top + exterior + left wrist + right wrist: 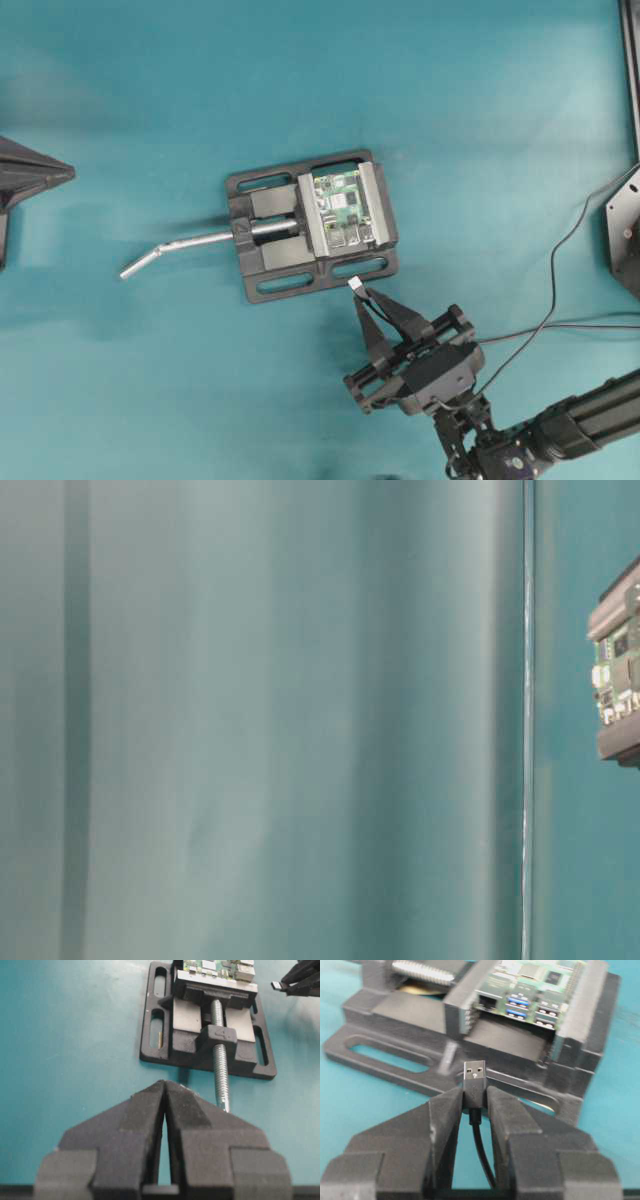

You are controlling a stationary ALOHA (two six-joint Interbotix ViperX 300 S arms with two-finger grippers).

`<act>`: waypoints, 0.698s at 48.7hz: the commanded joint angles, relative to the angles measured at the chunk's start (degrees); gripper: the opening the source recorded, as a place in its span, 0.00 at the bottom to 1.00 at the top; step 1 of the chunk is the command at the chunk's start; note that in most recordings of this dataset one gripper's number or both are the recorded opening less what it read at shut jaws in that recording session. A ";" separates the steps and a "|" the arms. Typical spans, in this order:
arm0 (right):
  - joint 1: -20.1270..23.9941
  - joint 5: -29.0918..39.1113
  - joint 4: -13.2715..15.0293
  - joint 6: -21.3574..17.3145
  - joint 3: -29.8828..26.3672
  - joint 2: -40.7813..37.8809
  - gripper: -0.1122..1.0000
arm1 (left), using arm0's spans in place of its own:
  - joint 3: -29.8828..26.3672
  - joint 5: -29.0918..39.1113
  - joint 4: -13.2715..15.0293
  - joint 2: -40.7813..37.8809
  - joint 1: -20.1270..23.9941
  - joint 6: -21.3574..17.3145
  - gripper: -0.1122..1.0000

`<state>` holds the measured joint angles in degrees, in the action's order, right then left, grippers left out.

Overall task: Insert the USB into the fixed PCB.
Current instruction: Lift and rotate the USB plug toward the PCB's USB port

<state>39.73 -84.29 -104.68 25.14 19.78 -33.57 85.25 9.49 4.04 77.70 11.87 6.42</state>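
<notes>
The right gripper [474, 1097] has its jaws closed on the black body of the USB [474, 1071], whose silver plug sticks out past the fingertips and points toward the vise, while its thin black cable [482, 1152] runs back between the fingers. From overhead the same gripper [362, 293] sits just off the near edge of the black vise base [262, 287], with the plug close to that edge but apart from it, and not yet in any port. The fixed PCB [340, 210] is clamped flat between the vise's two jaw blocks, its silver port blocks facing the side the plug comes from; in the right wrist view the blue-lined ports [519, 1006] lie higher than the plug and beyond it. The left gripper [164, 1091] hangs well back from the vise with its fingertips pressed together and nothing between them. A threaded screw [220, 1060] leads out of the vise toward it, ending in a bent silver handle rod [175, 247] lying on the teal table [150, 120]. The table-level view is mostly a blurred teal surface, so only a sliver of the board [618, 670] can be made out at its right edge.
</notes>
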 commanded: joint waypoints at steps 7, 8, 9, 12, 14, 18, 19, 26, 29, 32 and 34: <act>0.00 -6.15 -2.11 -3.52 -2.46 -0.35 0.29 | -1.58 -0.26 -0.18 -0.44 0.00 0.18 0.10; 0.00 -6.94 -2.20 -4.13 -2.72 -0.62 0.29 | -1.58 -0.26 -0.18 -0.44 0.00 0.18 0.10; 0.00 -7.73 -2.37 -4.75 -2.99 -0.79 0.29 | -1.58 -0.26 -0.18 -0.44 0.00 0.18 0.10; 0.00 -9.84 -3.25 -6.42 -3.87 -1.41 0.29 | -1.58 -0.26 -0.18 -0.53 0.00 0.18 0.10; 0.00 -11.07 -4.39 -7.21 -4.66 -1.76 0.29 | -1.58 -0.26 -0.18 -0.53 0.00 0.18 0.10; 0.00 -11.25 -6.42 -7.21 -5.71 -2.11 0.29 | -1.58 -0.26 -0.18 -0.44 -0.09 0.18 0.10; 0.00 -11.25 -6.94 -7.21 -5.98 -2.11 0.29 | -1.58 -0.26 -0.18 -0.44 0.00 0.18 0.10; 0.00 -11.25 -8.79 -7.21 -6.86 -2.29 0.29 | -1.58 -0.26 -0.18 -0.44 0.00 0.18 0.10; 0.00 -11.25 -9.49 -7.12 -7.03 -2.29 0.29 | -1.58 -0.26 -0.18 -0.53 0.00 0.18 0.10; -0.18 -11.25 -10.02 -7.12 -7.21 -2.29 0.29 | -1.58 -0.26 -0.18 -0.44 0.00 0.18 0.10; -0.26 -11.25 -10.11 -7.12 -7.21 -2.29 0.29 | -1.58 -0.26 -0.18 -0.53 -0.09 0.18 0.10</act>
<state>39.64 -95.01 -114.70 18.02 13.36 -36.91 85.25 9.49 4.04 77.70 11.87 6.42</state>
